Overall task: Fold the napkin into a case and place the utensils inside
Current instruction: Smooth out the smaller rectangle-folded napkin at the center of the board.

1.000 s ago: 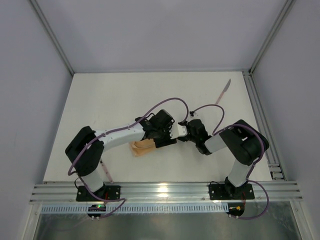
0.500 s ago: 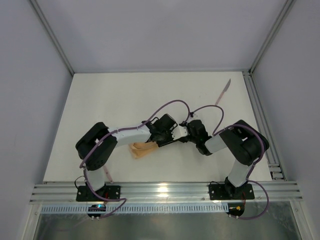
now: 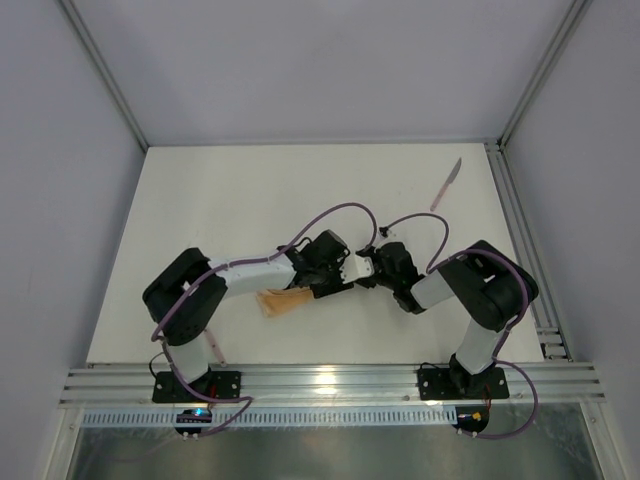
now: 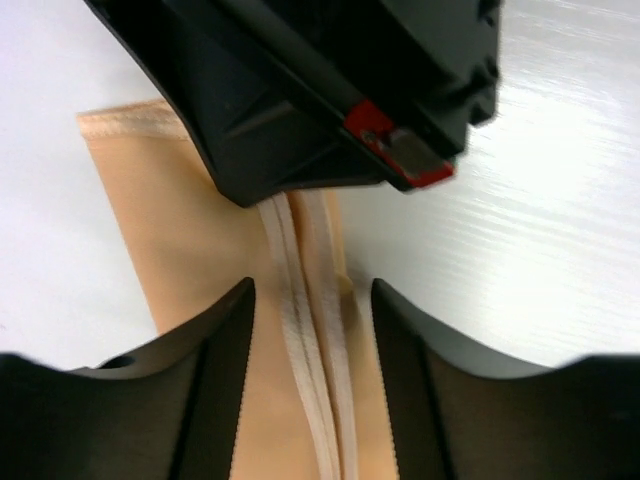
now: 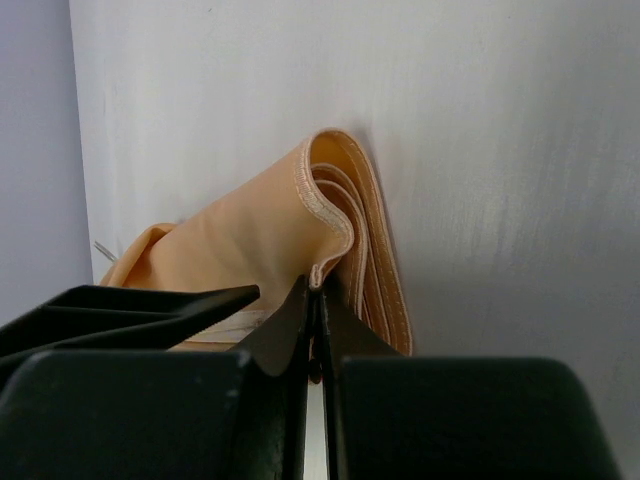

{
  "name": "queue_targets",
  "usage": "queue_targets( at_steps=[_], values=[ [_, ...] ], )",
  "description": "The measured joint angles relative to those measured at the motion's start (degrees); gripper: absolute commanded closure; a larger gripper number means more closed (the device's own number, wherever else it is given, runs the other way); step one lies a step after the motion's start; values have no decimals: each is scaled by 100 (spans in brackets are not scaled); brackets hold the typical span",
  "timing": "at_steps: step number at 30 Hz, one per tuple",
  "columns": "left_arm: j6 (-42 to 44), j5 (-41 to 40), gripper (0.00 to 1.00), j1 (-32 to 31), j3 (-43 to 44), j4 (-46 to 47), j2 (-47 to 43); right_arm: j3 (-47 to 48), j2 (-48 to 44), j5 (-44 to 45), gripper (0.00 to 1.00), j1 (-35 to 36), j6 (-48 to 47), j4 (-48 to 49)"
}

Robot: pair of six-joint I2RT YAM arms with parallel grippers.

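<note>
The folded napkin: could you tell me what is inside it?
The napkin shows only stacked cloth layers at its mouth, the right end effector pinching one edge. The knife lies outside. Deeper inside is covered.

Lab cell: white table (image 3: pixel 250 190), aluminium rails (image 3: pixel 330 383), plain grey walls (image 3: pixel 330 70).

Left arm (image 3: pixel 245 272) and right arm (image 3: pixel 495 290): black joints, white link covers, a purple cable (image 3: pixel 330 212) looping over each. Black bases (image 3: pixel 190 385) at six o'clock (a green light (image 3: pixel 197 411) glows below the left one). Matte black fingers (image 4: pixel 220 350).
</note>
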Motion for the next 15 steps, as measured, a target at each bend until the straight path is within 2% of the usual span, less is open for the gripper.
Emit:
queue_targets(
  at_steps=[7, 15],
  values=[
    [-341, 365, 44, 2, 11, -326, -201, -22, 2, -42, 96, 70, 120, 42],
    [-1073, -210, 51, 4, 286, -317, -197, -144, 2, -17, 96, 177, 415, 225]
  ],
)
